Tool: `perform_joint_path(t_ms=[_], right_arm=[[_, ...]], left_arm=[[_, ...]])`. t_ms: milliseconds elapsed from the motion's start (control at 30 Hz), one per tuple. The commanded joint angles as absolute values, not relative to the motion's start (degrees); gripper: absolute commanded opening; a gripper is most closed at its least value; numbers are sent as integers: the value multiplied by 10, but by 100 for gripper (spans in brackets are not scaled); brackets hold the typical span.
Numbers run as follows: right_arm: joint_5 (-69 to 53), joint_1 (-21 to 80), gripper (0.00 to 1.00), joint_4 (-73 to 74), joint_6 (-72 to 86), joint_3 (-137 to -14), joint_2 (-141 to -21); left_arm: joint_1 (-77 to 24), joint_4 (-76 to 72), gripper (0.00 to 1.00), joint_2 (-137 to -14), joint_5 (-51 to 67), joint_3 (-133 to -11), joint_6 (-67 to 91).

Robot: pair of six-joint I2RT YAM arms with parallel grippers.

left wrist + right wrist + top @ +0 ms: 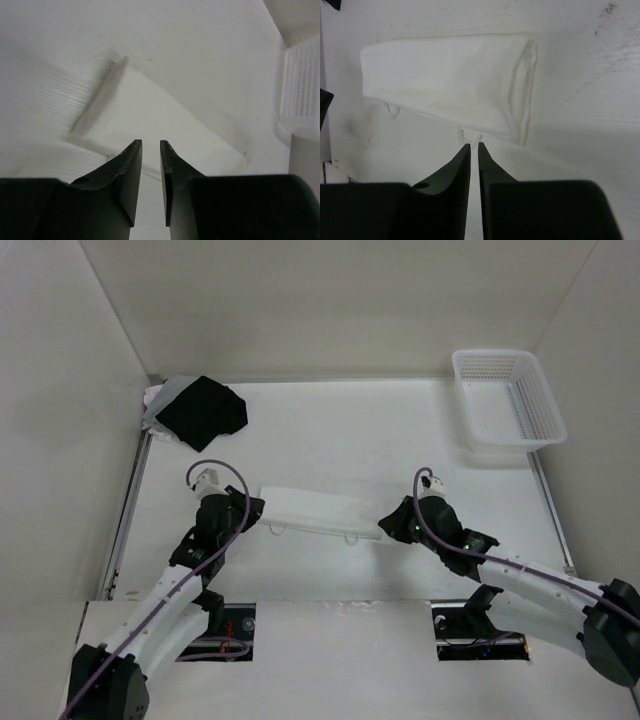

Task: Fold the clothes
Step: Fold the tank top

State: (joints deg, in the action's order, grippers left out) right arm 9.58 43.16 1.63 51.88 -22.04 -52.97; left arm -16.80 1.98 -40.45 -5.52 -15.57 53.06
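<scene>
The clothes point(315, 510) lie flat on the table as a long white folded strip between the two arms, with small strap loops point(352, 538) poking out of the near edge. My left gripper point(252, 512) sits at the strip's left end, its jaws slightly parted with nothing between them. The left wrist view shows its tips point(151, 145) over the white fabric point(165, 115). At the strip's right end is my right gripper point(388, 525). In its wrist view the clothes point(450, 95) lie ahead of the narrowly parted, empty tips point(474, 146), just short of a strap loop point(470, 135).
A black cloth point(203, 410) lies bunched in the far left corner on some pale fabric. A white mesh basket point(460, 370) stands at the far right, also seen in the left wrist view as a basket point(300, 95). Walls close in the table on three sides.
</scene>
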Motion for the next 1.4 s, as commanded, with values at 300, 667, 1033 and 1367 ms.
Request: perform_joint_path(t_ms=[300, 667, 1033, 1367], right_arm=[[74, 364, 7, -192, 511, -249, -758], [98, 359, 38, -191, 527, -188, -656], [81, 354, 48, -126, 549, -186, -677], [35, 343, 15, -237, 605, -193, -781]], left_arm=[[-282, -174, 20, -632, -149, -193, 526], [-226, -171, 21, -593, -109, -146, 518], [-238, -133, 24, -523, -105, -164, 507], [-243, -101, 25, -452, -76, -183, 516]])
